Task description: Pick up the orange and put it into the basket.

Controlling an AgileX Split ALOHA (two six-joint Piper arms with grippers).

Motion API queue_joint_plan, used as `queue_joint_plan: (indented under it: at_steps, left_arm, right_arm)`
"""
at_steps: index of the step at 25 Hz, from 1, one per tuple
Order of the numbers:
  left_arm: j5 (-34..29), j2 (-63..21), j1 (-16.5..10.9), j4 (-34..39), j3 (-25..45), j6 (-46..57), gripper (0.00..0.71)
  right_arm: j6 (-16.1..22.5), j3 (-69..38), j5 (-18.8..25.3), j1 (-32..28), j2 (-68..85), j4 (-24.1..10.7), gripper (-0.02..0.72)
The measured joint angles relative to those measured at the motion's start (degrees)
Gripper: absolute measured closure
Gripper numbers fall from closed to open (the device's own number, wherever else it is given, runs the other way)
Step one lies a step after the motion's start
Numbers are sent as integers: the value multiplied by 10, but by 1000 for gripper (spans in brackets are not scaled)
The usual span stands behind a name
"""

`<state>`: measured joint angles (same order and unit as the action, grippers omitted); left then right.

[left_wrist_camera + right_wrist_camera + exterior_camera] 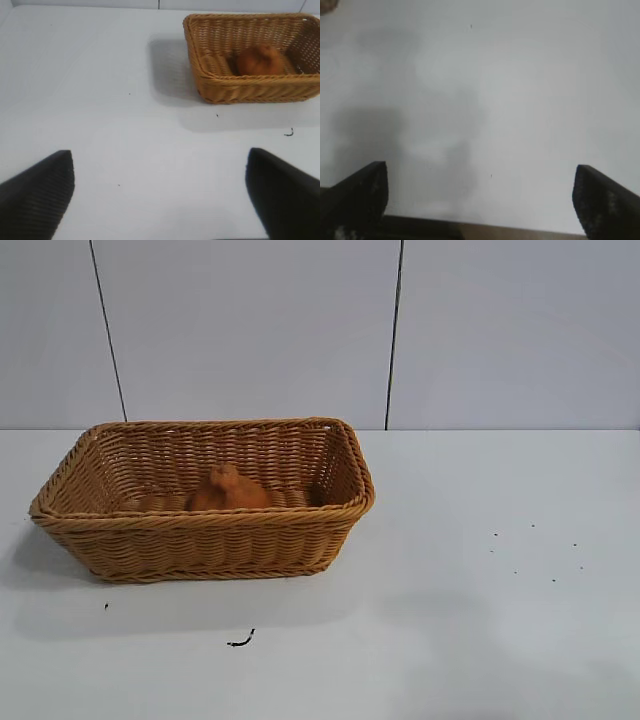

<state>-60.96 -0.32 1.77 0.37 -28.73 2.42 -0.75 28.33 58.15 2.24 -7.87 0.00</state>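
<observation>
The orange (pixel 227 490) lies inside the tan woven basket (pixel 200 535), which stands on the white table at the left. Both also show in the left wrist view: the orange (pixel 259 60) on the floor of the basket (pixel 250 87). No arm shows in the exterior view. My left gripper (pixel 160 195) is open and empty over bare table, well away from the basket. My right gripper (pixel 480 197) is open and empty over bare table near the table's edge.
A small dark curl (pixel 241 641) lies on the table in front of the basket, and it also shows in the left wrist view (pixel 289 133). Tiny dark specks (pixel 530 550) dot the table at the right. A panelled wall stands behind.
</observation>
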Motion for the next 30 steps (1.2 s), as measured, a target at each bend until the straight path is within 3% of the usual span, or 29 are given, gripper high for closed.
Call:
queue_joint_plan:
  at_steps: [9, 20, 30]
  left_arm:
    - [0, 0, 0, 0, 0, 0, 44]
    - [0, 0, 0, 0, 0, 0, 44]
    - [1, 0, 0, 0, 0, 0, 44]
  right_arm:
    - [32, -2, 1, 0, 81, -28, 10]
    - [32, -2, 2, 0, 81, -28, 10]
    - [8, -2, 2, 0, 81, -12, 10]
